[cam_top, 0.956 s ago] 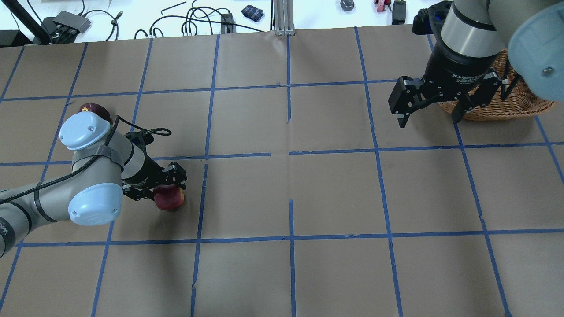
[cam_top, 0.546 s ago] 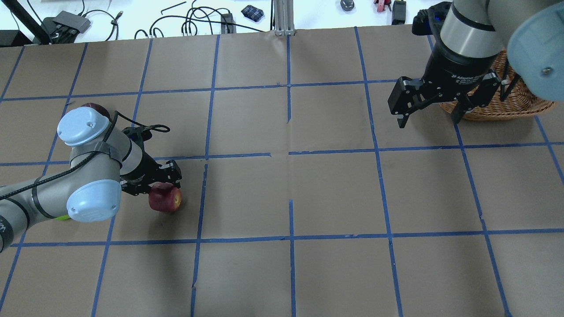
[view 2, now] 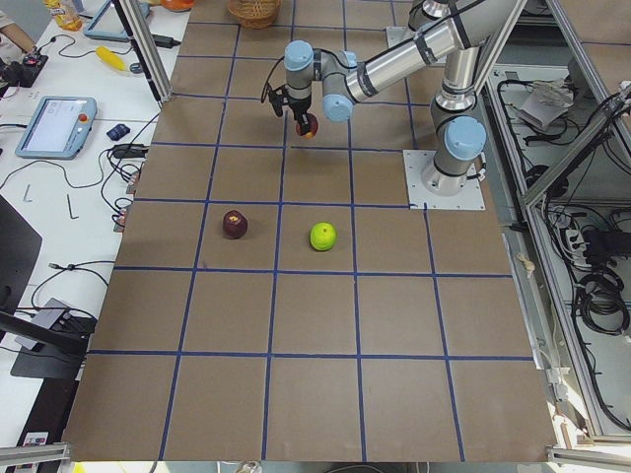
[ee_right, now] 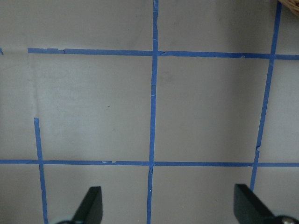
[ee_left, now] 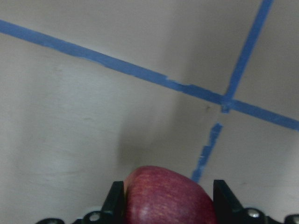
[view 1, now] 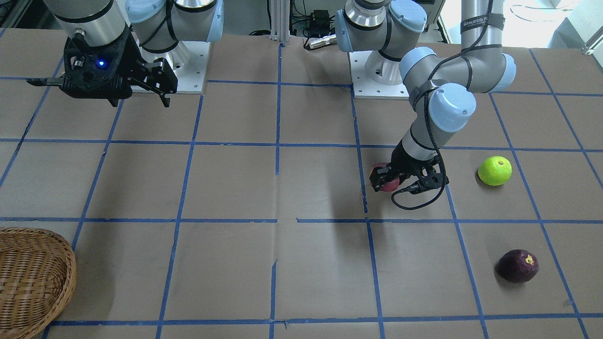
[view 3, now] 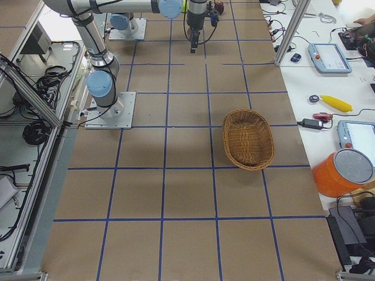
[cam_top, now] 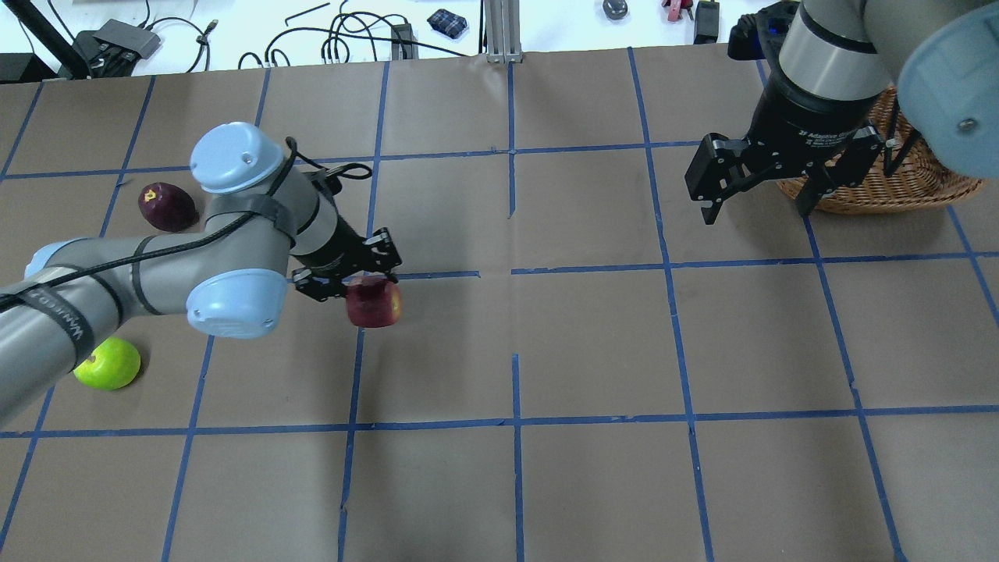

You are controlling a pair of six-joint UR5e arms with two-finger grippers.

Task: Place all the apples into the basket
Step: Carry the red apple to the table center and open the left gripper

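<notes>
My left gripper (cam_top: 367,289) is shut on the streaky red apple (cam_top: 375,304), held above the table; the left wrist view shows that red apple (ee_left: 168,196) between both fingers. The green apple (cam_top: 109,363) and the dark maroon apple (cam_top: 166,207) lie on the table on the left side. From the front, the red apple (view 1: 387,180), green apple (view 1: 494,171) and maroon apple (view 1: 518,266) all show. My right gripper (cam_top: 755,204) hangs open and empty beside the wicker basket (cam_top: 921,176), which also shows as the basket (view 1: 28,278).
Brown paper with a blue tape grid (cam_top: 515,269) covers the table. Cables and small tools (cam_top: 343,39) lie beyond the far edge. In the exterior right view an orange container (view 3: 343,175) and tablets sit on a side bench.
My left arm has lifted the red apple off the table and carried it right and away from the robot. The green apple, hidden before, is now uncovered. The right arm barely moved.
</notes>
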